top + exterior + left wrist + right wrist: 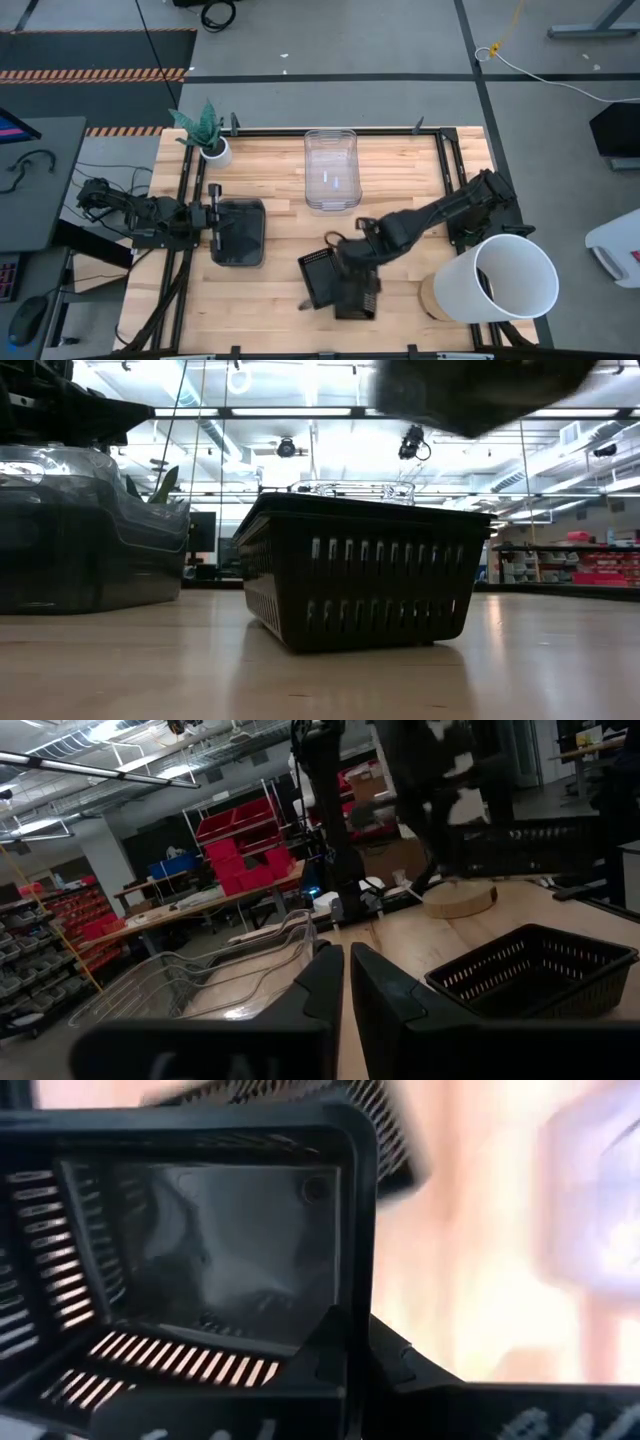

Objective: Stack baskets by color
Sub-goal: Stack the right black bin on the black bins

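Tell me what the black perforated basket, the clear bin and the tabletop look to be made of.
Black perforated basket: seemingly moulded plastic, matte, with even slotted walls and a rolled rim.
Clear bin: likely glossy transparent plastic; the wood shows through it, with bright glints.
Tabletop: pale wood, apparently butcher-block, showing plank seams and grain, with a light sheen.

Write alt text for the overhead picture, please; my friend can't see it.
Seen from above, the right pincer grips the rim of a black basket beside another black basket; the left pincer sits shut over a grey basket.
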Available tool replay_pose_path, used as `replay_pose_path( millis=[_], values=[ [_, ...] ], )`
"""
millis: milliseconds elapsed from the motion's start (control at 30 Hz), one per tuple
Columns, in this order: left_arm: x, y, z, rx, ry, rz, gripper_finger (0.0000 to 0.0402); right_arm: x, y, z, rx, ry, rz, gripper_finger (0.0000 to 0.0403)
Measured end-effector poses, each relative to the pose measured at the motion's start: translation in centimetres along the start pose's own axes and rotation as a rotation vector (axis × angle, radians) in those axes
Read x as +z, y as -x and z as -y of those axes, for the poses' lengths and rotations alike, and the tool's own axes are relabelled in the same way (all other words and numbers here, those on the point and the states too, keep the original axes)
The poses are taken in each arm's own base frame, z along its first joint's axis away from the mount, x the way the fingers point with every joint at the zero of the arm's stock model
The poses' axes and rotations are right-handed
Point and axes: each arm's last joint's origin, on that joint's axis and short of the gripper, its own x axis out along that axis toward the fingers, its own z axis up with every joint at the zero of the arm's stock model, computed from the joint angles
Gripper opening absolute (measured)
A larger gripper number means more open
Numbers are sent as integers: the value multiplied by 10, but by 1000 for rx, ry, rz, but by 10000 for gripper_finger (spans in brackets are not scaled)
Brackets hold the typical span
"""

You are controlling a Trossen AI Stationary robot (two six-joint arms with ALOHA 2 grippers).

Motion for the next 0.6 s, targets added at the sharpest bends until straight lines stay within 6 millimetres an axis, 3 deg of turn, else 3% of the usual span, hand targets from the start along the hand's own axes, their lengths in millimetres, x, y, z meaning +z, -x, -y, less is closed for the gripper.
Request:
replay_pose_path(
  millis=[267,600],
  values=[
    [0,0,0,0,0,0,38,26,-4,23,-59,70,149,2],
    [0,0,0,-1,-1,-3,28,63,-39,26,-93,183,36,3]
  ],
)
